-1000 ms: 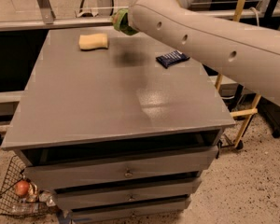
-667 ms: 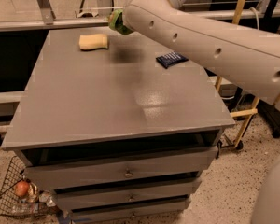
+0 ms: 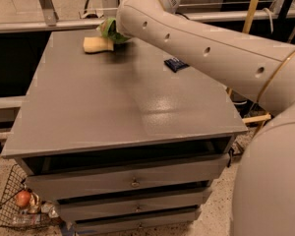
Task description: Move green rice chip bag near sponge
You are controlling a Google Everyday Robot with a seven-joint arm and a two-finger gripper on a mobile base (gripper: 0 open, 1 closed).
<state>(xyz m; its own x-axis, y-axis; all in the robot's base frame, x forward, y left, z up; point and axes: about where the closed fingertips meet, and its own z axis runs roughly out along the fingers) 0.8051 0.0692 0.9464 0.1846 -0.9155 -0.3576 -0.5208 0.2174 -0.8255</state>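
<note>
1 cam | high, tilted down over table (image 3: 88,112) | near | gripper (image 3: 113,32) at far-left edge

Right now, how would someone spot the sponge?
On top of the grey cabinet, look along the far edge. The sponge lies beside the green rice chip bag, where the arm hides the end effector. It is pale yellow and blocky, unlike the crinkly bag or dark blue packet.

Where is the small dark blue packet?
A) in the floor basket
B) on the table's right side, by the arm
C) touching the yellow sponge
B: the dark blue packet lies beside the arm, apart from the sponge; the pincer is hidden behind that arm by the green rice chip bag.
</note>
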